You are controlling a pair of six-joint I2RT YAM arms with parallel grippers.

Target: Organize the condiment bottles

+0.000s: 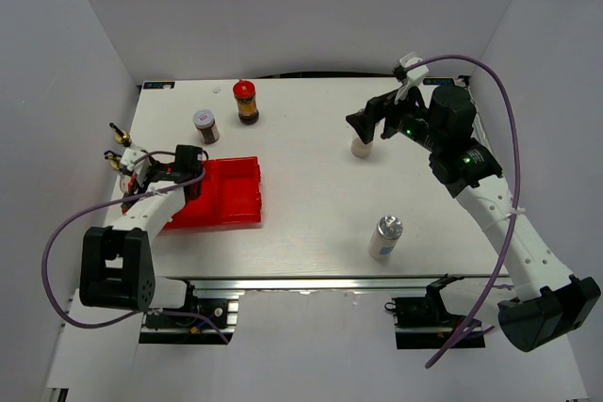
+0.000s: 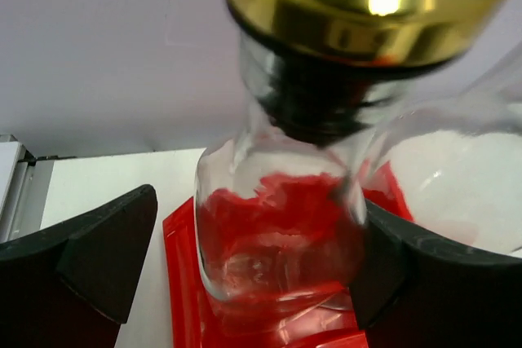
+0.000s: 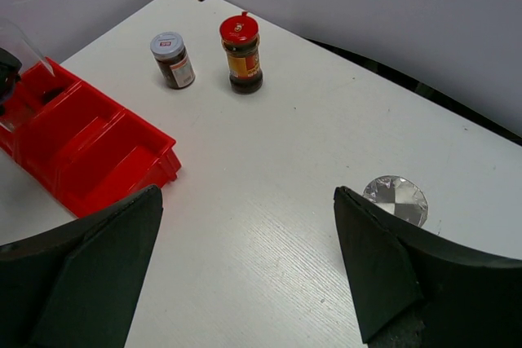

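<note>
My left gripper (image 1: 139, 174) (image 2: 253, 266) is open around a clear glass bottle with a gold spout (image 2: 277, 226) that stands in the left end of the red tray (image 1: 231, 190). The right finger touches the glass and the left finger (image 2: 98, 258) stands apart from it. A second glass bottle (image 2: 457, 169) stands right beside it; both spouts show in the top view (image 1: 116, 145). My right gripper (image 1: 367, 124) (image 3: 249, 258) is open and empty above the table, with a silver-lidded white shaker (image 1: 361, 147) (image 3: 395, 200) just by its right finger. Another white shaker (image 1: 385, 237) stands near the front.
A red-capped dark jar (image 1: 247, 101) (image 3: 242, 53) and a small silver-lidded dark jar (image 1: 205, 125) (image 3: 171, 60) stand at the back, behind the tray. The tray (image 3: 90, 148) has empty compartments on its right side. White walls close in the table on three sides.
</note>
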